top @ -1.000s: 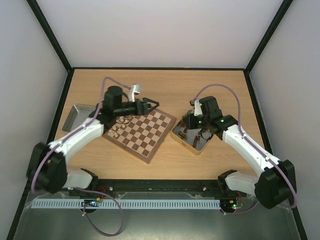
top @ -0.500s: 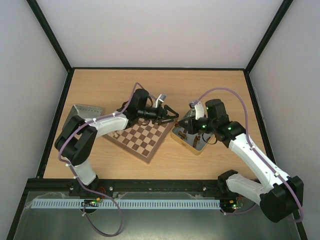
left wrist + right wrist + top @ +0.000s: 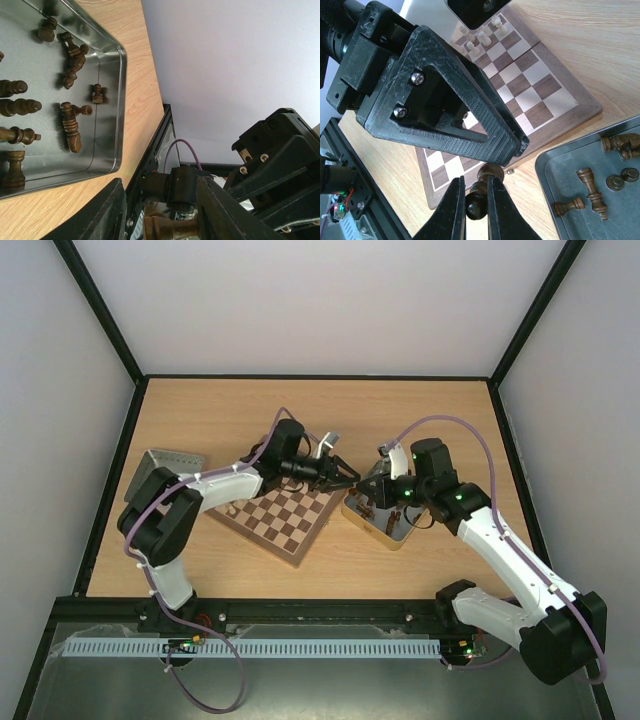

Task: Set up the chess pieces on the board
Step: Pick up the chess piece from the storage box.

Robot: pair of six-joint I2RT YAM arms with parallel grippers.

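Note:
My right gripper (image 3: 476,184) is shut on a dark brown chess piece (image 3: 487,174) and holds it in the air between the board (image 3: 520,90) and the tin (image 3: 547,165). My left gripper (image 3: 347,473) reaches across the board (image 3: 290,508) to that piece. In the left wrist view the dark piece (image 3: 170,227) lies crosswise between the left gripper's (image 3: 160,197) fingers. It touches the right finger (image 3: 215,210), and a gap remains at the left finger (image 3: 107,212). A few pale chess pieces (image 3: 480,37) stand on the board's far rows.
The metal tin (image 3: 116,100) holds several dark pieces lying loose (image 3: 70,125). It sits right of the board, with its rim (image 3: 350,508) close to the board's corner. A grey tray (image 3: 165,465) lies at the left, under the left arm.
The left arm swung right across the board to the right gripper, and its jaws narrowed around the held dark piece. The right gripper stayed shut on that piece.

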